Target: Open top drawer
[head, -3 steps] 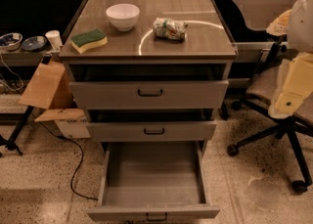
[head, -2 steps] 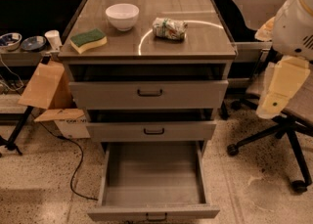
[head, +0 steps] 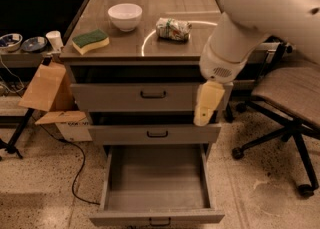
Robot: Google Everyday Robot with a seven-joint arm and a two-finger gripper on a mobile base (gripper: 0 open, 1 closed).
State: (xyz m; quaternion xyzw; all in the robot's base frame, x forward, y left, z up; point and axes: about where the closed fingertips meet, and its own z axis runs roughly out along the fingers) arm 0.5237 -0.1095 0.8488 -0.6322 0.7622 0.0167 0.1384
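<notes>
The top drawer [head: 115, 98] is the uppermost of three grey drawers in the cabinet. Its tall flat front carries a small dark bar handle [head: 153, 94] at centre. It stands slightly out, with a dark gap above it under the cabinet top. My gripper [head: 202, 118] is cream-coloured and hangs point-down from the big white arm [head: 235, 48]. It is in front of the right end of the top drawer's front, well right of the handle and a little lower. It holds nothing that I can see.
The middle drawer [head: 155, 134] is slightly out and the bottom drawer [head: 156, 183] is pulled fully out and empty. A white bowl [head: 124, 16], a green sponge [head: 90, 41] and a crumpled packet [head: 173, 28] lie on the cabinet top. An office chair [head: 290, 103] stands at right and a cardboard box [head: 47, 90] at left.
The arm has swung in from the right edge toward the cabinet. The gripper now hangs in front of the top drawer's right end. The drawers have not moved.
</notes>
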